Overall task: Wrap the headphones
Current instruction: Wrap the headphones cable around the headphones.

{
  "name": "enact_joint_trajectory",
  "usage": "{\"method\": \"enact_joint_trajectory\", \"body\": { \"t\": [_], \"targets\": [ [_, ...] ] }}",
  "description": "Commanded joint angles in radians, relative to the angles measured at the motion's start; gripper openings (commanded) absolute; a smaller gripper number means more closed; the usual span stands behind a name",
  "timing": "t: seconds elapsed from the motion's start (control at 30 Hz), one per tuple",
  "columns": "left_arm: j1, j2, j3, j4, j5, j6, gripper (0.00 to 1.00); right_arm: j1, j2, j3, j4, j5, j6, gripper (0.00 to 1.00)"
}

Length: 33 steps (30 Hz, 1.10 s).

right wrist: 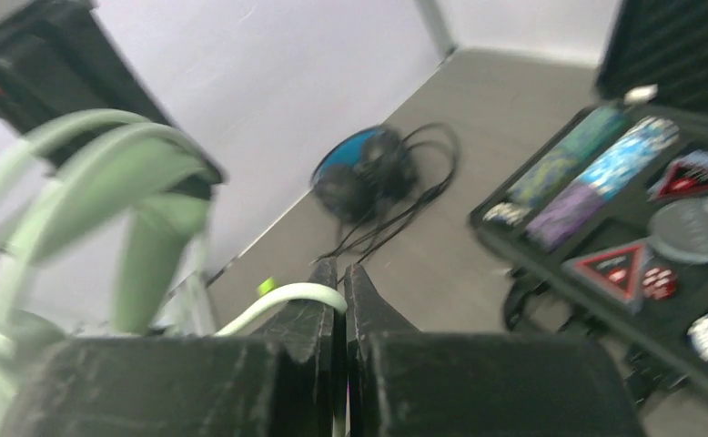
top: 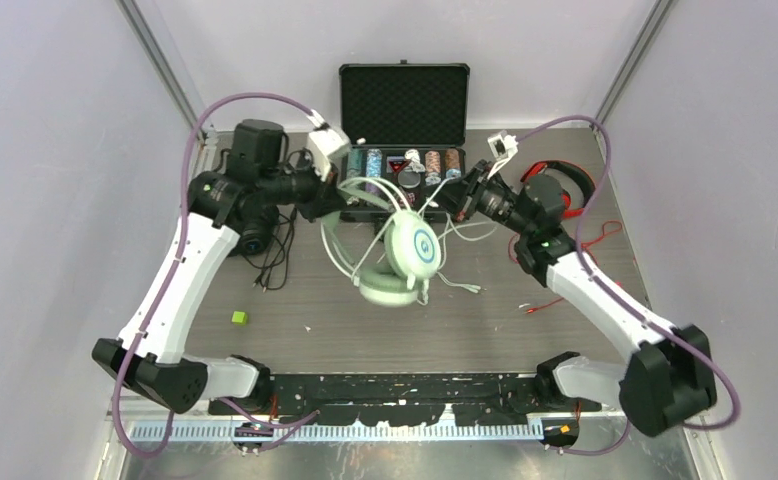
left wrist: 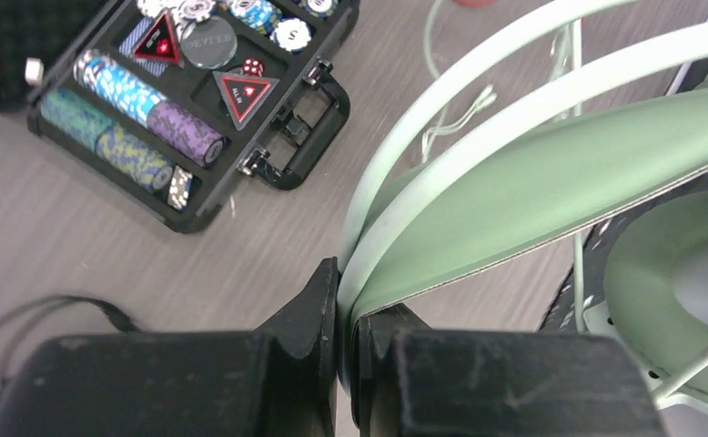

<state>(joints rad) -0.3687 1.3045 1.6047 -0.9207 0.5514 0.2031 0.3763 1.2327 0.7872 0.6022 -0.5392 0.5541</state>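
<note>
Top external view: the mint-green headphones (top: 405,250) are between the two hands over the middle of the counter (top: 345,330), just in front of the open poker chip case (top: 402,105). The left hand (left wrist: 346,296) is clamped on the headband, and the right hand (right wrist: 339,291) is pinched shut on the white cable (right wrist: 287,296). The black headphones (right wrist: 364,177) lie off to the left, and the red headphones (top: 563,185) are at the far right.

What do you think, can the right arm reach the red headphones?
Probably not yet: its pincer is shut on the white cable of the mint headphones. The red headphones lie uncovered nearby, so letting go should free it.
</note>
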Motion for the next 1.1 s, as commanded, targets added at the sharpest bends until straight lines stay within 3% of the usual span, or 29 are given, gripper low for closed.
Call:
{"method": "enact_joint_trajectory", "body": {
  "t": [0.0,0.07,0.23,0.37,0.57,0.73,1.07],
  "targets": [
    [-0.069,-0.005,-0.015,-0.128,-0.011,0.375,0.0,-0.023,-0.139,0.146,-0.526,-0.108,0.039,0.0],
    [-0.08,0.008,-0.008,-0.142,-0.03,0.431,0.0,-0.025,-0.164,0.202,-0.713,-0.135,0.017,0.01],
    [-0.112,0.008,-0.03,-0.133,-0.143,0.525,0.0,-0.023,-0.143,0.303,-0.892,-0.249,0.044,0.01],
    [-0.126,-0.024,-0.103,-0.026,-0.227,0.571,0.0,-0.024,-0.138,0.317,-0.872,-0.309,0.173,0.01],
    [-0.168,-0.063,-0.207,0.129,-0.421,0.582,0.0,-0.022,-0.142,0.291,-0.696,-0.42,0.368,0.0],
    [-0.17,-0.06,-0.225,0.169,-0.539,0.57,0.0,-0.021,-0.137,0.29,-0.704,-0.428,0.381,0.03],
    [-0.169,-0.06,-0.233,0.135,-0.503,0.502,0.0,0.018,-0.108,0.277,-0.807,-0.326,0.256,0.01]
  ]
}}
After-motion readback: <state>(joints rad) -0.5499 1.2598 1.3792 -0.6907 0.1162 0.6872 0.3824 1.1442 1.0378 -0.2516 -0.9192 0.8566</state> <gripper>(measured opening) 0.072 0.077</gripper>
